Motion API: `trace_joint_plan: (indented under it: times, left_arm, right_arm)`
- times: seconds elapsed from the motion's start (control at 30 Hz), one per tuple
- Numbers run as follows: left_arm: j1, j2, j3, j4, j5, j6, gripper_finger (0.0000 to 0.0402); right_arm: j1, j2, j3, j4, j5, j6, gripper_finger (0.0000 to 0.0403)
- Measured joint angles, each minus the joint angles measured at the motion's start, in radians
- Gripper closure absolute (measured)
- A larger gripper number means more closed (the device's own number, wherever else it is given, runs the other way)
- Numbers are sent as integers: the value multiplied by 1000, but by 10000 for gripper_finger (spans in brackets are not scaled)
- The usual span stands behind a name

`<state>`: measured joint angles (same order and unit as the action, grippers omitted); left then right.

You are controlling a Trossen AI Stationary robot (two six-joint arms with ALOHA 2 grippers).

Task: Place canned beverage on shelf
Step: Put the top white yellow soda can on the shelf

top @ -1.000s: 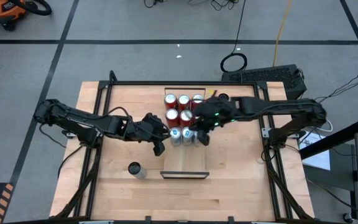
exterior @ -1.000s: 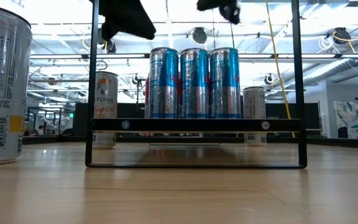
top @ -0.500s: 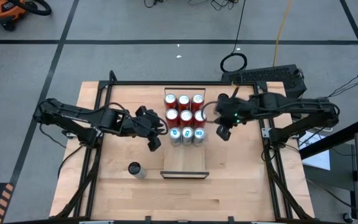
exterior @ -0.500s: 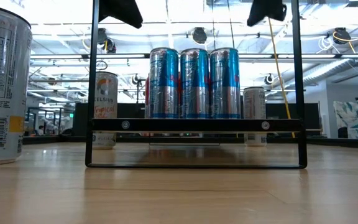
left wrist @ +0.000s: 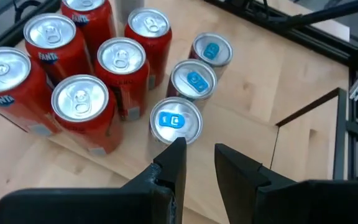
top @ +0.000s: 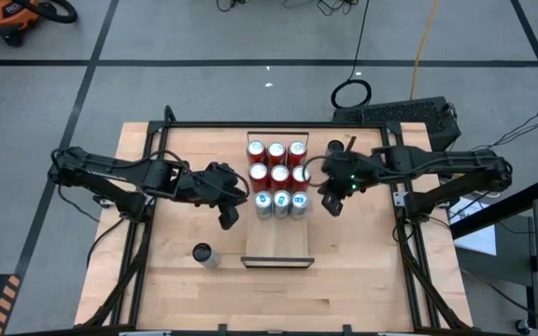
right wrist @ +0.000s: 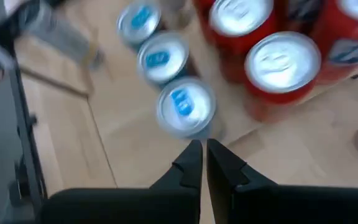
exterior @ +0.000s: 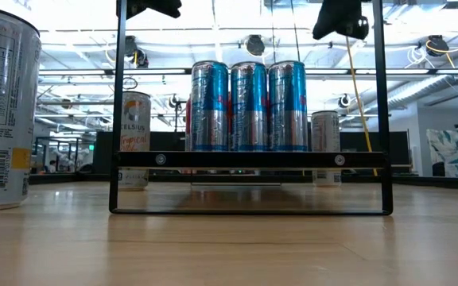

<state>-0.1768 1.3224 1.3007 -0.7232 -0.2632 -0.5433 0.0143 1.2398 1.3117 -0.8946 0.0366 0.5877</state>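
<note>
Fingers of the left gripper (left wrist: 196,163) stand a little apart with nothing between them, hovering just beside the nearest of three blue-topped slim cans (top: 279,203). On the other side of that row, the right gripper (right wrist: 200,163) has its fingers pressed together, empty, close to the can at its end. These three cans stand side by side across the shelf (top: 277,245), a narrow light-wood board held above the table (top: 362,280) by a black frame, with its near stretch bare. Behind them on the same board stand six red cans (top: 276,161) in two rows. In the low view the blue cans (exterior: 249,106) rise upright behind a black rail. Well apart, on the left side of the table, one more can (top: 205,254) stands alone.
</note>
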Motion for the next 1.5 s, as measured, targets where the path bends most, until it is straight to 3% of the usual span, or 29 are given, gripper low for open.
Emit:
trace_joint_plan:
  times: [0.27, 0.5, 0.67, 0.97, 1.07, 1.37, 1.5]
  left_arm:
    - [28, 0, 18, -1, -74, -2, 314]
    - [103, 0, 18, -5, -90, -56, 314]
    - [140, 0, 18, -2, -84, -153, 305]
    - [151, 1, 18, -31, -133, -158, 250]
    - [152, 1, 18, -31, -139, -157, 240]
    - [151, 2, 18, -34, -158, -129, 237]
    - [151, 2, 18, -34, -162, -73, 237]
  right_arm:
    - [-139, -60, 2, -34, 67, 7, 403]
    - [-342, -63, 2, -108, -41, -185, 387]
    - [-498, -63, 2, -111, -124, -383, 330]
    - [-659, -50, 2, -112, -240, -796, 147]
    - [-708, -36, 2, -112, -323, -870, 104]
    - [-810, 8, 2, -104, -381, -959, 85]
    - [-820, -4, 2, -151, -408, -899, 85]
